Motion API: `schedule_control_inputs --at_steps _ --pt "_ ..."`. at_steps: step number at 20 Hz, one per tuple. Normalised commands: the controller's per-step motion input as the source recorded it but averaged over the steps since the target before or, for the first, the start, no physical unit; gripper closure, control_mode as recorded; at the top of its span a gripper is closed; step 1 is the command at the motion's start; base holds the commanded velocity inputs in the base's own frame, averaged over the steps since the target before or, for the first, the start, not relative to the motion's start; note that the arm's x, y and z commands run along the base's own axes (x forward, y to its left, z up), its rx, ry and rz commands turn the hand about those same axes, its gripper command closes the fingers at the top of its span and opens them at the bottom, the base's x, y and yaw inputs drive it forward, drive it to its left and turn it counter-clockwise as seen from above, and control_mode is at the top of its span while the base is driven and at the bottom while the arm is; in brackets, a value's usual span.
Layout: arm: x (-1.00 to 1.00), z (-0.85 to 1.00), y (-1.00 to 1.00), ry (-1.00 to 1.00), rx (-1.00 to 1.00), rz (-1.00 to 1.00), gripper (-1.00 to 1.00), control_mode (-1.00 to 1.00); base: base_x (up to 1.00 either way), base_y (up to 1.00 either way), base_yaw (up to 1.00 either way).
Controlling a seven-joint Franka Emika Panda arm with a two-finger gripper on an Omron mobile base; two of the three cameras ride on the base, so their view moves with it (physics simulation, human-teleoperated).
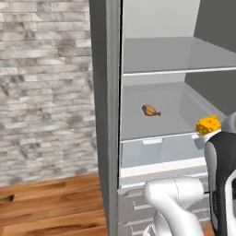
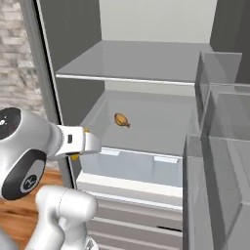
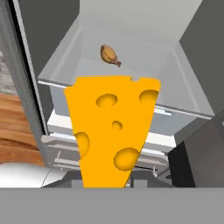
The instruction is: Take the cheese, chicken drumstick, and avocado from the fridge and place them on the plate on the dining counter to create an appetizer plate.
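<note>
A bright yellow-orange wedge of cheese pocked with round holes looms nearest in the hand view, its narrow end down at the bottom where the two-finger gripper sits, the jaws part-way closed on the wedge and holding it clear of the shelves. From the left base view the cheese shows at the tip of the white arm, in front of the tall grey fridge and level with the front of its lower shelf. Farther in, a small golden-brown chicken drumstick lies alone on that flat grey shelf, well apart from the cheese, above a translucent drawer. Beyond, an upper grey shelf spans the compartment.
</note>
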Motion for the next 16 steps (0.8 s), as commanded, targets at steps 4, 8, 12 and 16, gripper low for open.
schedule_control_inputs --at_steps 4,8,12,16 --pt "0.00 0.00 0.00 0.00 0.00 0.00 1.00 1.00 -0.83 0.64 -0.07" --pt "0.00 0.00 0.00 0.00 0.00 0.00 1.00 1.00 -0.92 0.66 -0.25" --pt "0.00 0.00 0.00 0.00 0.00 0.00 1.00 1.00 -0.72 0.66 -0.50" --pt "0.00 0.00 0.00 0.00 0.00 0.00 1.00 1.00 -0.68 0.49 -0.62"
